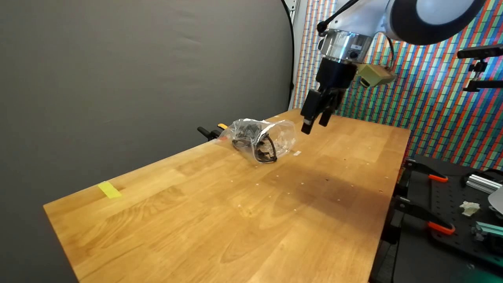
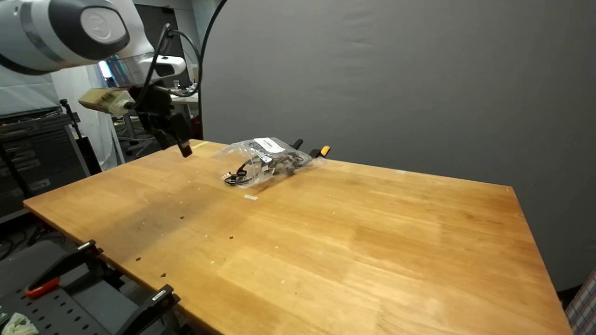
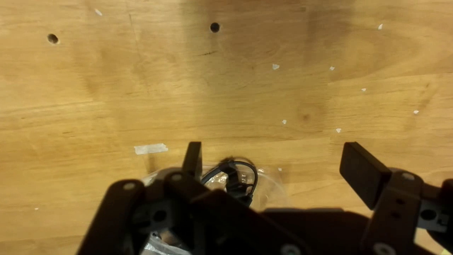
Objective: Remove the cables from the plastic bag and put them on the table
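The clear plastic bag (image 1: pixel 287 135) lies on its side near the back edge of the wooden table (image 1: pixel 220 228). Black cables (image 1: pixel 268 151) are inside it, with a loop near its wide end. In an exterior view the bag (image 2: pixel 231 151) shows a white label, and the cables (image 2: pixel 240 177) show through the plastic. My gripper (image 1: pixel 315 124) is open and empty, above the table and beside the bag's wide end, touching nothing. In the wrist view my gripper (image 3: pixel 272 156) has its fingers wide apart. A cable loop (image 3: pixel 256 173) shows beyond them; the gripper hides most of the bag (image 3: pixel 274 193).
A black and yellow clamp (image 2: pixel 321 151) sits at the table's back edge behind the bag. Clamps with orange parts (image 1: pixel 440 227) grip the table's edge by a dark cart. A grey backdrop (image 1: pixel 137 78) stands behind the table. Yellow tape (image 1: pixel 110 190) marks a corner.
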